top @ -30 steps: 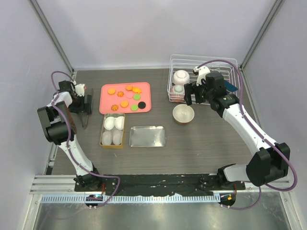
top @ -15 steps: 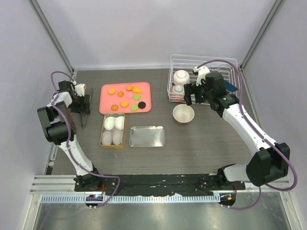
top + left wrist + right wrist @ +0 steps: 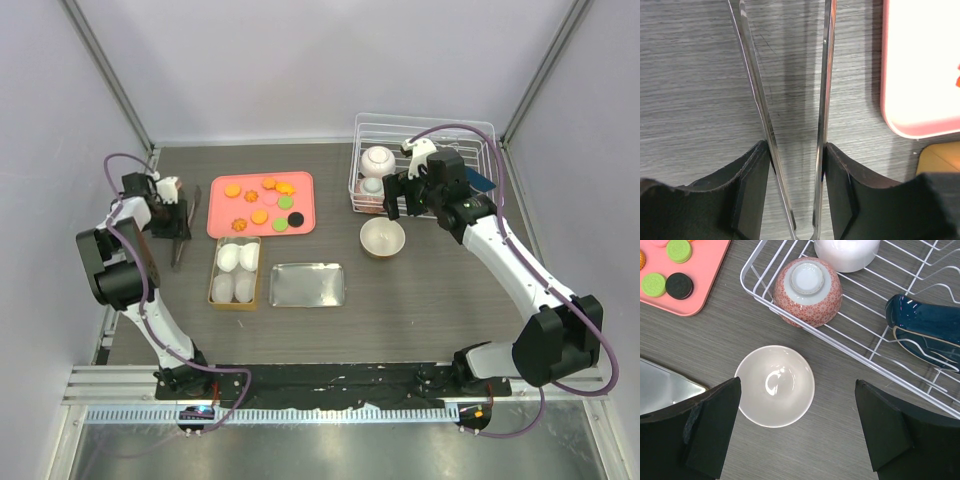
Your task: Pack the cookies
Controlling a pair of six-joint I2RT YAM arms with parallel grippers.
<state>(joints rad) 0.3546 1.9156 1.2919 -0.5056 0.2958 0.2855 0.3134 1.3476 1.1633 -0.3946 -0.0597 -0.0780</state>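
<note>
The cookies (image 3: 261, 203), mostly orange with a few pink, green and one black, lie on a pink tray (image 3: 222, 224) at the back left. The right wrist view shows two green cookies (image 3: 679, 250) and the black cookie (image 3: 679, 285) on the tray's corner (image 3: 705, 275). My left gripper (image 3: 172, 215) is left of the tray, shut on metal tongs (image 3: 825, 100), one finger pressing each arm. My right gripper (image 3: 405, 195) is open and empty, hovering above a white bowl (image 3: 775, 386).
A gold box (image 3: 236, 270) with white paper cups sits below the tray, and a metal tin (image 3: 309, 285) beside it. A wire rack (image 3: 480, 140) at the back right holds an upturned red bowl (image 3: 807, 290), a white bowl and a blue dish (image 3: 925, 330).
My left wrist has turned slightly with the tongs, so one end of them now shows near the tray's left edge. The right arm has not moved.
</note>
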